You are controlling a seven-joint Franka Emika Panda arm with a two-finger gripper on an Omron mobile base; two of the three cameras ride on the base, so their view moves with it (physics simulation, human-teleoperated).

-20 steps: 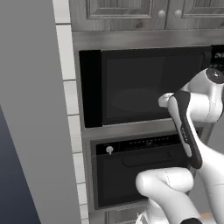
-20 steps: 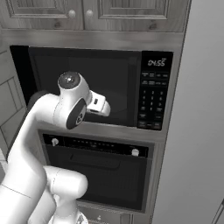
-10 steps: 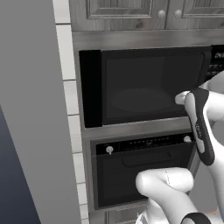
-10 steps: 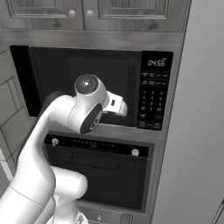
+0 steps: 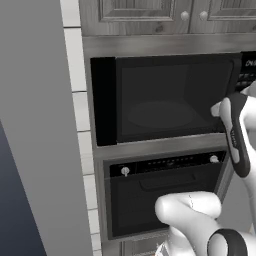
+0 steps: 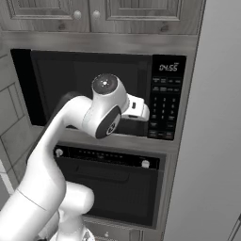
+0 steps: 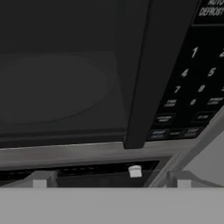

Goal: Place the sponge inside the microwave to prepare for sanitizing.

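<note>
The white arm (image 6: 70,141) rose in the foreground and bent toward the wall of appliances, its hand (image 6: 134,108) raised in front of the right part of the microwave (image 5: 165,100). The claw (image 7: 111,180) was spread wide, its two fingertips (image 7: 40,179) well apart and nothing between them, pointing at the lower right corner of the microwave door. Beyond it, the dark-windowed door (image 7: 65,65) stood shut, the round turntable (image 5: 160,114) faintly visible through the glass. To the right of the door lay the black keypad panel (image 6: 164,103), with a lit clock display (image 6: 167,67) at its top. Below the microwave sat a black oven (image 5: 160,195) with two white knobs (image 5: 125,170). Farthest up, grey wood cabinets (image 6: 103,14) ran above the microwave.
</note>
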